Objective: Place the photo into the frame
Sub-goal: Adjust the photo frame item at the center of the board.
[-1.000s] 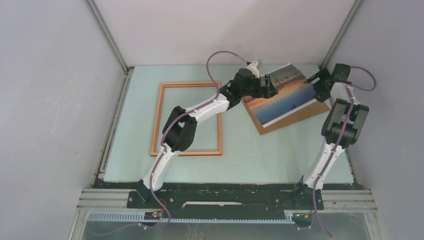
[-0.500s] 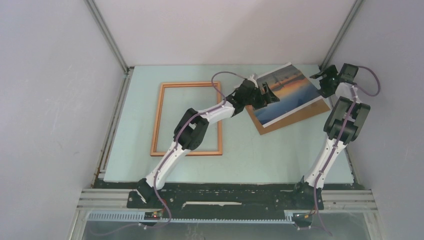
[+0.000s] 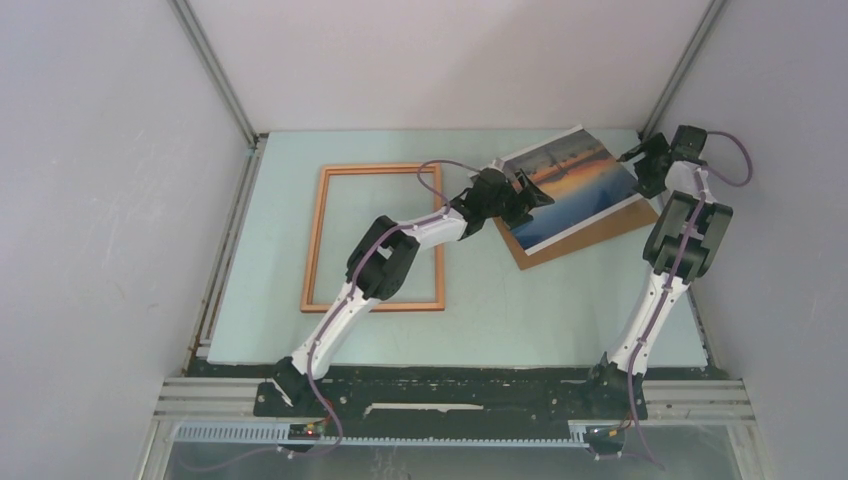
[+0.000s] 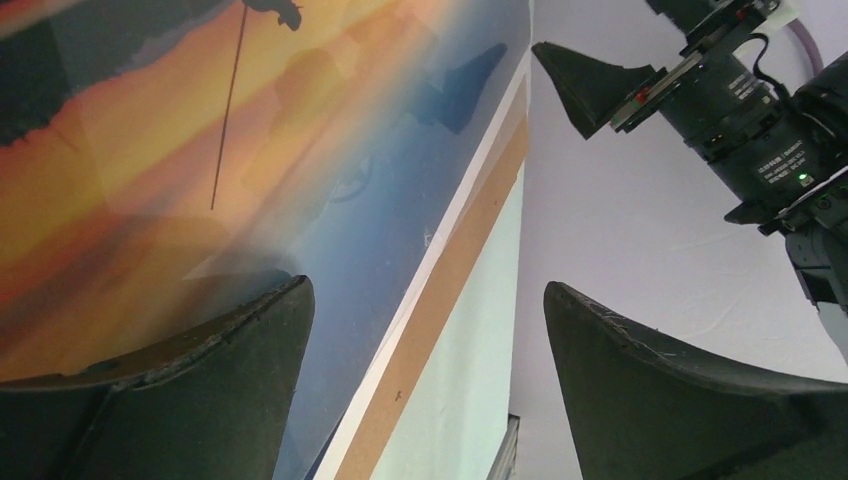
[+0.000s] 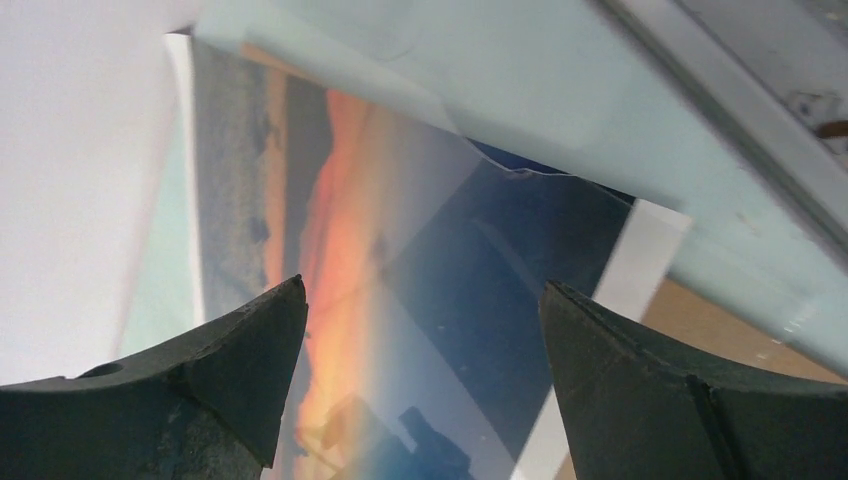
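Observation:
The photo, an orange sunset over blue water with a white border, lies tilted on a brown backing board at the back right. The thin reddish-brown frame lies flat to the left with nothing inside it. My left gripper stands open over the photo's left corner. In the left wrist view the photo fills the left side and its edge runs between the left gripper's fingers. My right gripper is open at the photo's right edge; in its wrist view the right gripper has the photo between the fingers.
The enclosure's back wall and right wall stand close to the photo and the right arm. The backing board shows past the photo's border, with pale green table beyond. The left forearm crosses the frame's right rail.
My left gripper has come down and drawn back from over the photo to its left corner. The right gripper has shifted slightly right. Photo, board and frame have not moved.

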